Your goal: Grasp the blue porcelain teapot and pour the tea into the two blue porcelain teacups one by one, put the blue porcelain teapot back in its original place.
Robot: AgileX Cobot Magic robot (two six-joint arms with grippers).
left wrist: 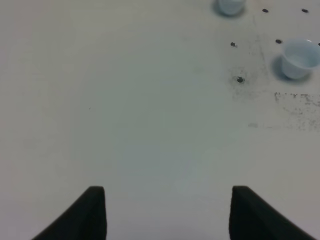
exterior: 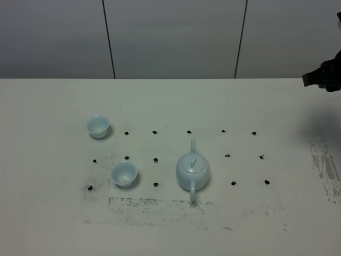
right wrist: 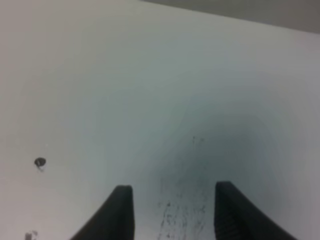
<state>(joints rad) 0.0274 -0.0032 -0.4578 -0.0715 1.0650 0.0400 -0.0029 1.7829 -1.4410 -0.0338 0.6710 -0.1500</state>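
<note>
The blue porcelain teapot [exterior: 192, 170] stands upright at the table's middle front, spout toward the back, handle toward the front, lid on. One teacup [exterior: 124, 174] stands left of it and the other teacup [exterior: 98, 126] farther back left; both look empty. The left wrist view shows the near cup [left wrist: 299, 60] and the edge of the far cup [left wrist: 230, 6]. No tea is visible. My left gripper [left wrist: 167, 215] is open and empty over bare table, outside the high view. My right gripper [right wrist: 172, 212] is open and empty over bare table; its arm [exterior: 325, 76] shows at the far right edge.
The white table [exterior: 170, 106] bears a grid of small black dots [exterior: 155, 159] and worn dark scuff marks along the front [exterior: 138, 205] and right [exterior: 325, 165]. A grey panelled wall stands behind the table.
</note>
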